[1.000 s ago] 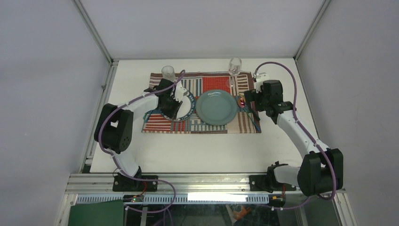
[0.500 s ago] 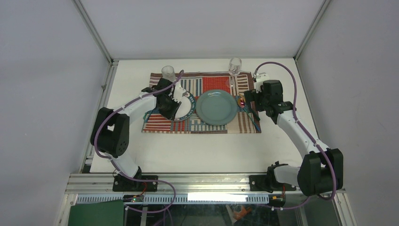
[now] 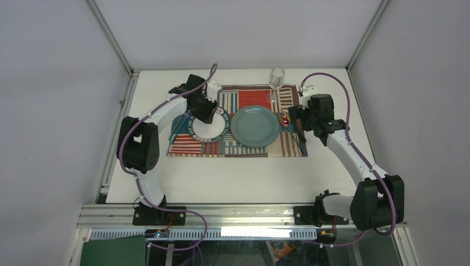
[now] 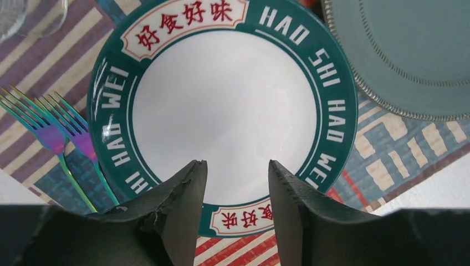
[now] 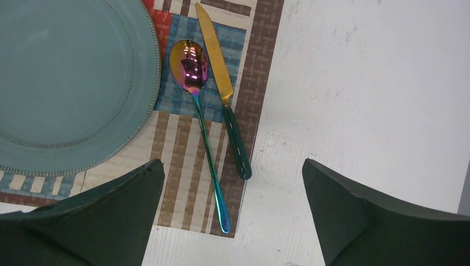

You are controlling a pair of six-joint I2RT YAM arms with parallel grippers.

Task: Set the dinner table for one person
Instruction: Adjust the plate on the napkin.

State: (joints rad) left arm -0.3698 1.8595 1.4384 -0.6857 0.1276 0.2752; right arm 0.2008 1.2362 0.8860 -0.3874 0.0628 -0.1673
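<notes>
White dinner table (image 3: 238, 172) fills mid-frame, long axis left-right. Reaching up-frame on the bent left arm (image 3: 161, 116), the left gripper (image 4: 237, 166) hangs parted and empty over the green-rimmed plate (image 4: 221, 105). The right gripper (image 5: 233, 162) gapes wide above the knife (image 5: 223, 94).

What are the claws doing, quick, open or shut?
Left claw: open, holding nothing.
Right claw: wide open, holding nothing.

Table count
Two round plates (image 3: 255, 126), two iridescent forks (image 4: 52, 136), one iridescent spoon (image 5: 191, 69), one gold-bladed knife (image 5: 221, 88), two clear glasses (image 3: 277, 76), one striped placemat (image 3: 288, 145).

dinner table (image 3: 233, 172) — flat, matte white, aluminium-railed
</notes>
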